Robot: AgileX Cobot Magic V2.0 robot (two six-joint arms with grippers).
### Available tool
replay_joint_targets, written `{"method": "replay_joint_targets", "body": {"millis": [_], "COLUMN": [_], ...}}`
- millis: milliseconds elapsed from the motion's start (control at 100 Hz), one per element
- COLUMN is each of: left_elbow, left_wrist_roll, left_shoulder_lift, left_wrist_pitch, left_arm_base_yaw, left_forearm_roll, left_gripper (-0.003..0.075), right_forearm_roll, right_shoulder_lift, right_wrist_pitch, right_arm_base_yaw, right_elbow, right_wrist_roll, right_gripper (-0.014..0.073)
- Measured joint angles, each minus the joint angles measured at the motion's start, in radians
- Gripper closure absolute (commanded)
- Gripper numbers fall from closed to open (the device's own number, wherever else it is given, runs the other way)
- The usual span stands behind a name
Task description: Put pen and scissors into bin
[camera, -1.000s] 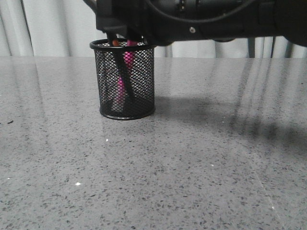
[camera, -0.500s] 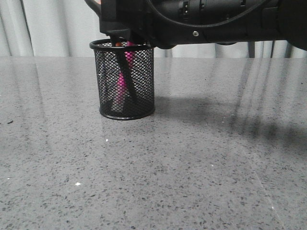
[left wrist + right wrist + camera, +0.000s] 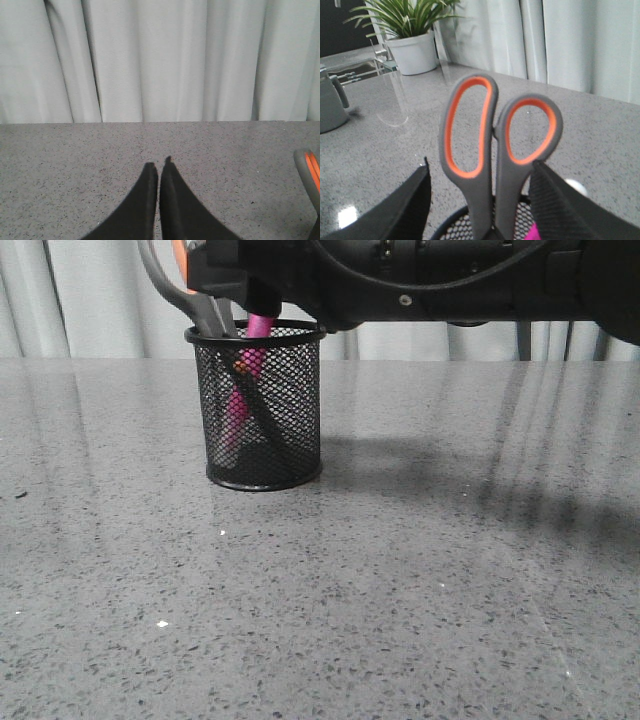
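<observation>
Front view, starting at the left: the bin (image 3: pixel 256 405) stands upright on the grey speckled table (image 3: pixel 400 590), left of centre. The scissors (image 3: pixel 200 302) stand in it blades down, a dark blade showing dimly through the mesh, while the grey handles with their orange lining rise above the rim and are cut off by the top edge. Just right of them the pen (image 3: pixel 247 365) leans inside the cup, its magenta barrel poking slightly above the rim; its lower end blurs into the mesh. Directly above the bin the black bulk of the right arm (image 3: pixel 420 280) fills the top of the picture and runs off to the right, hiding its own fingers, so this view does not show how they stand.

The left wrist view shows the left gripper (image 3: pixel 159 172) over bare table with its two dark fingers pressed together and nothing between them. At the right border a sliver of a grey and orange handle (image 3: pixel 311 172) is cut off.

The right wrist view shows the right gripper (image 3: pixel 480 182) spread wide, one finger either side of the scissors' handles (image 3: pixel 492 145). Whether the finger on the right touches the handle is hard to tell. Below, only part of the bin's rim (image 3: pixel 451 226) and a speck of magenta (image 3: pixel 536 234) are visible. A potted plant (image 3: pixel 412 35) stands at the far left.
</observation>
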Motion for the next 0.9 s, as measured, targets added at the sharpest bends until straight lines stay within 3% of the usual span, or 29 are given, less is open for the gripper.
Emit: {"method": "replay_joint_targets", "body": {"millis": [330,470,660,800,900], "left_elbow": [0.0,0.0,0.0,0.0,0.003], "left_wrist_roll": [0.0,0.0,0.0,0.0,0.0], "left_shoulder_lift": [0.0,0.0,0.0,0.0,0.0], "left_wrist_pitch": [-0.002,-0.006,-0.01,-0.012,-0.019], "left_arm_base_yaw": [0.0,0.0,0.0,0.0,0.0], "left_forearm_roll": [0.0,0.0,0.0,0.0,0.0], "left_gripper": [0.0742,0.0742,0.0742,0.0742,0.0742], "right_forearm_roll": [-0.005,-0.005,-0.003,0.003,0.004], "right_shoulder_lift": [-0.052,-0.138,-0.311,-0.455,-0.558], "right_wrist_pitch": [-0.07,-0.048,0.145,0.337,0.366], "right_arm_base_yaw": [-0.047,-0.118,-0.226,-0.284,-0.317], "right_elbow": [0.002,0.011,0.025,0.037,0.079], "right_wrist_roll": [0.0,0.0,0.0,0.0,0.0], "right_gripper": [0.0214,0.036,0.067,0.0669,0.0669]}}
